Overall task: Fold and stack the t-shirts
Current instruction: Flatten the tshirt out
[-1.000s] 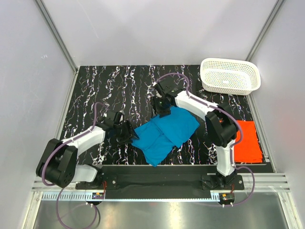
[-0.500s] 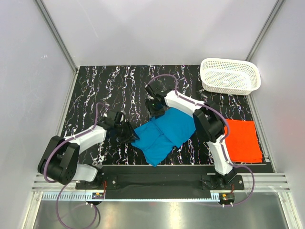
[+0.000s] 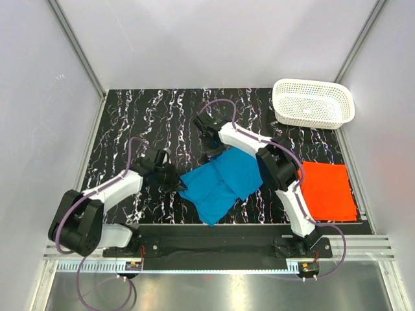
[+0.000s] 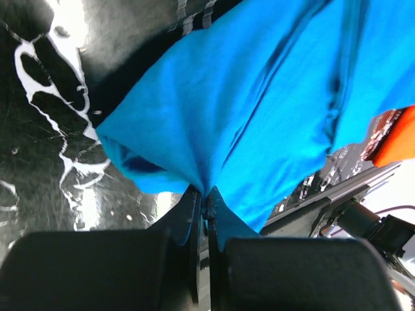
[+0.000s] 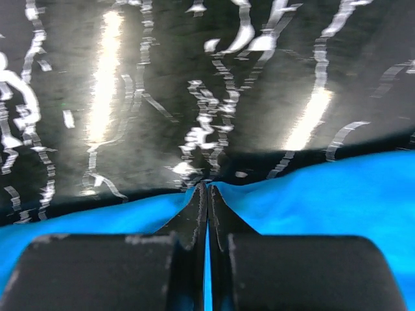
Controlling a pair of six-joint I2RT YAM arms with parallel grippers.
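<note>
The blue t-shirt (image 3: 224,181) lies crumpled in the middle of the black marbled table. My left gripper (image 3: 174,183) is shut on its left edge; in the left wrist view the cloth (image 4: 259,110) bunches into the closed tips (image 4: 206,194). At the shirt's far edge my right gripper (image 3: 213,150) is also shut on the blue cloth (image 5: 337,188), with a thin fold pinched between its fingers (image 5: 207,191). The orange-red t-shirt (image 3: 329,190) lies folded flat at the right, beside the right arm.
A white perforated basket (image 3: 314,102) stands at the back right corner. Grey walls close in the table (image 3: 142,116) on three sides. The arms' bases and a black rail (image 3: 220,243) run along the near edge.
Both grippers have shut on the blue t-shirt. The right gripper moved left along the far edge, and the shirt's far right side is now partly hidden by the right arm.
</note>
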